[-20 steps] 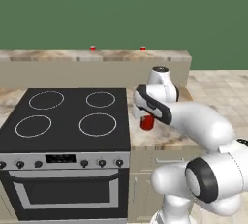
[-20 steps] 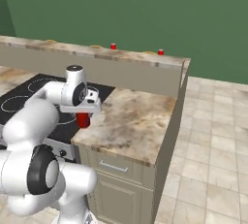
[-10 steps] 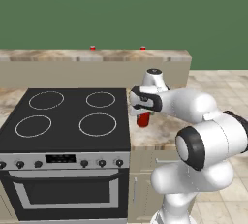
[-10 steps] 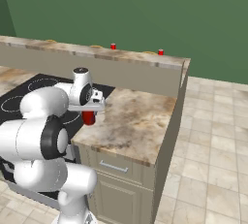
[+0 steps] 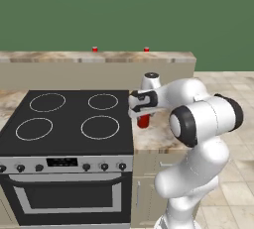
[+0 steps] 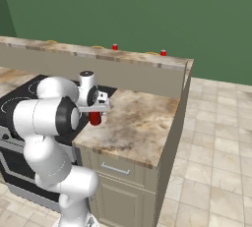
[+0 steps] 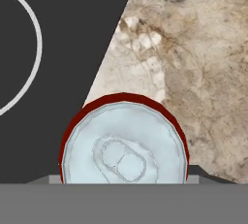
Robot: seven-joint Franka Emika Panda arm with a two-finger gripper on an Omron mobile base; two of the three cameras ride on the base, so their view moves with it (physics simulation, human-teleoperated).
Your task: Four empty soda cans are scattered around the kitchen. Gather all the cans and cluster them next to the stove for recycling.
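Step in hand: one can (image 5: 143, 121) is being placed beside the stove (image 5: 69, 119). It is seen upright under the gripper (image 5: 142, 116), at the counter (image 6: 142, 123) edge that meets the cooktop's right side. In the hand view the can's silver top (image 7: 124, 145) lies directly below the camera, across the seam between black cooktop and stone. The fingers flank the can, part-spread about its width; a pinch is judged likely, but whether the can is gripped or already resting free cannot be told, nor whether its base touches the counter.

Next move, as judged: if the can is standing, the fingers should be spread and the hand lifted straight up, so the can is not tipped.

Surroundings: two more cans (image 5: 95, 49) (image 5: 146, 49) stand on the raised back ledge (image 6: 98, 54), well apart from the stove; they remain to be gathered. The ledge wall lies between them and the arm. Nothing else crowds the drop spot.
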